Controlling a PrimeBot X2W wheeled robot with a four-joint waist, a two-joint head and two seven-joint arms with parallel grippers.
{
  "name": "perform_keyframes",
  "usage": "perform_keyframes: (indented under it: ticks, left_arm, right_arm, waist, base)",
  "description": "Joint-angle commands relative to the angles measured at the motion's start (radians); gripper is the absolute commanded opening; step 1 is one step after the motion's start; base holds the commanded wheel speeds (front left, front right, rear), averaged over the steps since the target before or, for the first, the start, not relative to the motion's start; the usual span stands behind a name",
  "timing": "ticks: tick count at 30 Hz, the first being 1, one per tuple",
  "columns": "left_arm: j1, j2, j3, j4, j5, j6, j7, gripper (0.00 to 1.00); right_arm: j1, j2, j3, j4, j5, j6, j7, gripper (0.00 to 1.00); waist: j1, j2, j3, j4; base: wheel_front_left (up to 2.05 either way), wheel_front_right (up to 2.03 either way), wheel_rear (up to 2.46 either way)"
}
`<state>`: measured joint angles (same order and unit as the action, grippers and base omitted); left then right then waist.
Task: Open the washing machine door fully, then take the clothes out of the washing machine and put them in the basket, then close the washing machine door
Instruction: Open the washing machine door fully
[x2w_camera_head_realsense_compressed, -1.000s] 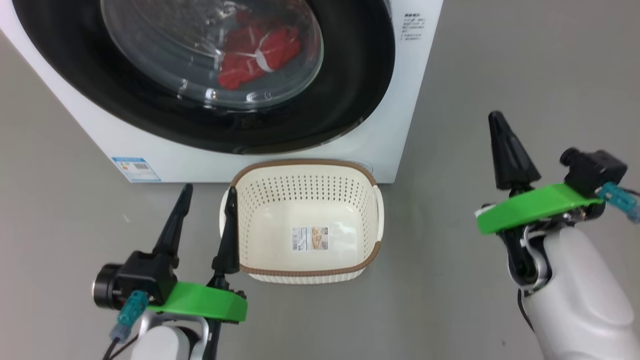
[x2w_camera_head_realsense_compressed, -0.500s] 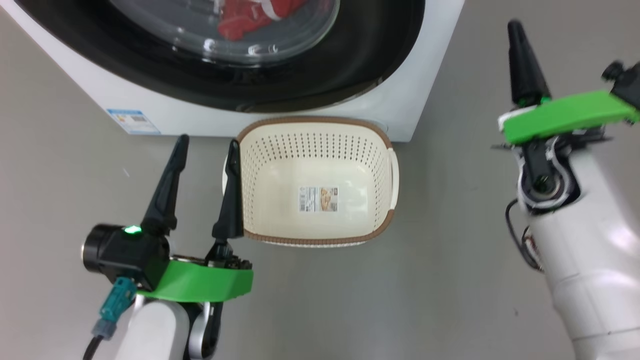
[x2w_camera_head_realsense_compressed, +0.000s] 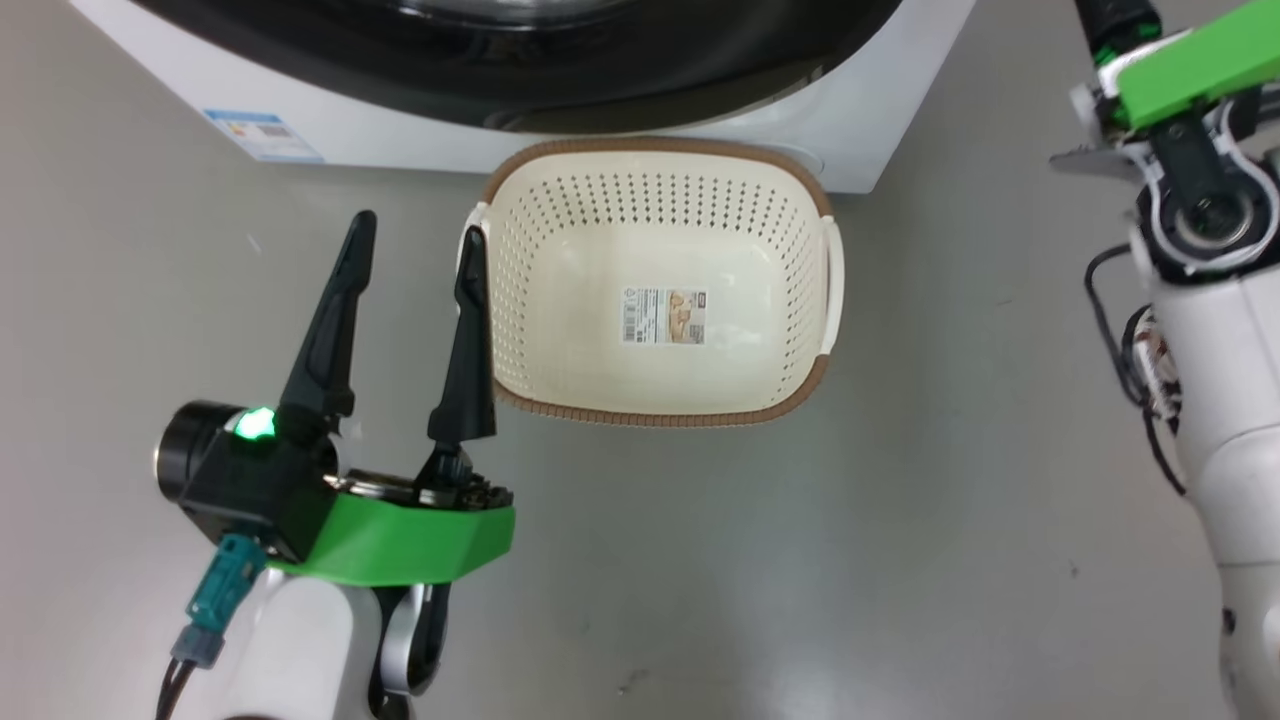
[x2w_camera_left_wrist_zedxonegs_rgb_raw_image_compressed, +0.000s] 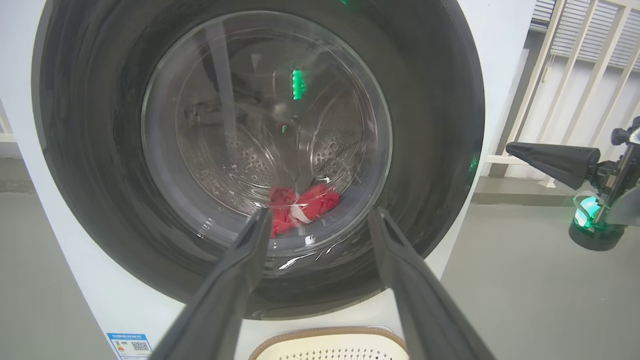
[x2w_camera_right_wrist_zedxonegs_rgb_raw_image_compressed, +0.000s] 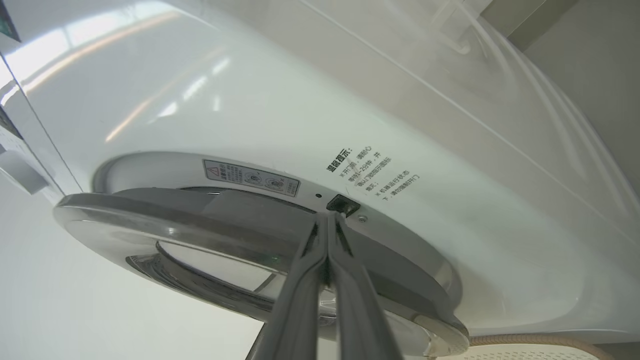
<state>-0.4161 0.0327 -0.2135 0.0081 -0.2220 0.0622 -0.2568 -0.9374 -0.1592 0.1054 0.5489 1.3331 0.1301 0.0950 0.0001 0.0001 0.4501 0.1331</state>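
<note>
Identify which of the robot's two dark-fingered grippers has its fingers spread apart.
The left gripper, beside the cream perforated plastic basket: its fingers stand wide apart, while the right gripper has them pressed together.

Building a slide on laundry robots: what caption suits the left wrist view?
Left gripper, open, faces the washing machine door; red clothes lie behind its glass.

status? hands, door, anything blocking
Left hand open, empty, beside the basket. Right hand shut, tips at latch edge of the washing machine door. Door not swung open, clothes inside. Nothing seen blocking.
</note>
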Motion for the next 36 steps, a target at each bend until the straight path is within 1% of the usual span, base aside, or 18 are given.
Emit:
perform_keyframes:
  ticks: [1,4,13,20,26,30,36]
  left_arm:
    - [-0.019,0.018,0.023,-0.033,-0.004,0.004,-0.005,1.00]
    - [-0.024,0.018,0.016,-0.038,-0.003,0.006,-0.005,1.00]
    - [-0.052,0.018,0.002,-0.036,-0.022,0.008,-0.005,1.00]
    - [-0.067,0.018,-0.014,-0.031,-0.025,0.010,-0.005,1.00]
    - [-0.076,0.018,-0.026,-0.019,-0.032,0.005,-0.005,1.00]
    - [-0.084,0.018,-0.032,-0.009,-0.034,0.001,-0.005,1.00]
    - [-0.089,0.018,-0.041,-0.001,-0.032,0.002,-0.005,1.00]
  right_arm:
    - [-0.033,0.002,0.011,-0.022,0.023,0.001,0.020,0.00]
    - [-0.074,-0.019,0.013,-0.009,0.054,0.001,0.071,0.00]
    - [-0.182,-0.041,0.006,0.019,0.163,0.001,0.230,0.00]
    - [-0.230,-0.053,0.022,0.010,0.191,0.001,0.313,0.00]
    - [-0.285,-0.066,0.032,0.048,0.202,0.001,0.370,0.00]
    - [-0.321,-0.060,0.046,0.081,0.204,0.001,0.401,0.00]
    - [-0.338,-0.047,0.061,0.095,0.219,0.001,0.448,0.00]
  waist:
    - [0.0000,-0.0001,0.029,0.019]
    - [0.0000,-0.0001,0.050,0.028]
    - [0.0000,-0.0001,0.115,0.050]
    - [0.0000,-0.0001,0.142,0.062]
    - [0.0000,-0.0001,0.155,0.078]
    - [0.0000,-0.0001,0.165,0.078]
    - [0.0000,-0.0001,0.163,0.076]
  base:
    - [0.00,0.00,0.00]
    - [0.00,0.00,0.00]
    - [0.00,0.00,0.00]
    - [0.00,0.00,0.00]
    - [0.00,0.00,0.00]
    - [0.00,0.00,0.00]
    - [0.00,0.00,0.00]
